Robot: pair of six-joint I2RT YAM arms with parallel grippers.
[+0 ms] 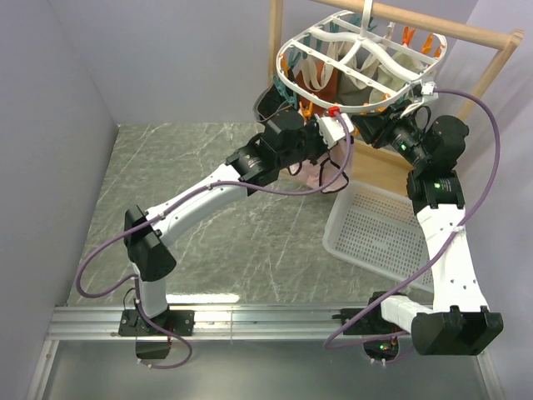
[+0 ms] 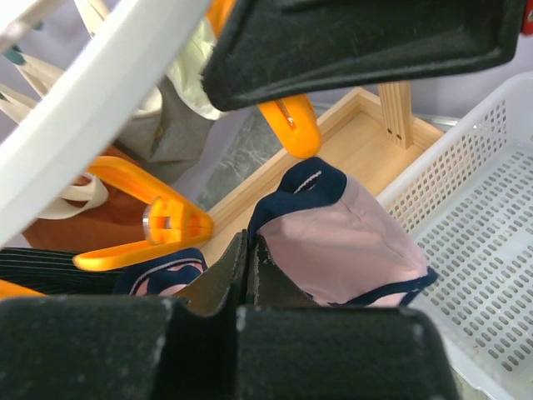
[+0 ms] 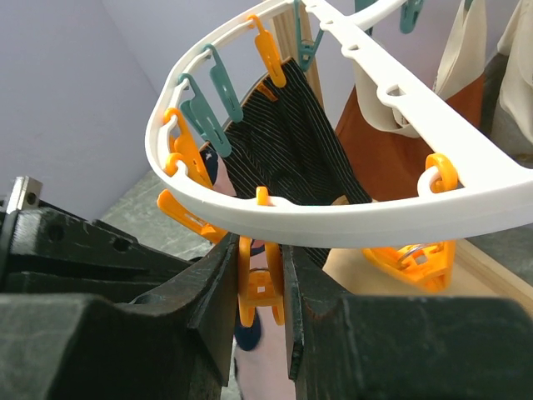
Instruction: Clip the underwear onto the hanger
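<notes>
Left wrist view: the left gripper (image 2: pixel 247 254) is shut tight on the navy-edged hem of the underwear (image 2: pixel 341 242), and the pink fabric is held up just below the rim of the hanger (image 2: pixel 92 108). In the right wrist view, the right gripper (image 3: pixel 260 262) is clamped around an orange peg (image 3: pixel 258 304) that dangles under the hanger's near rim, in front of the black striped garment (image 3: pixel 291 150) already hung there. The step in hand is judged to be feeding the hem into that peg. The peg should be squeezed fully so that its mouth gapes. The hem should then be lifted straight up into the mouth, and only after that should the squeeze be released. The fabric is best held taut, and the left grip let go only once the peg is seen to bite.
</notes>
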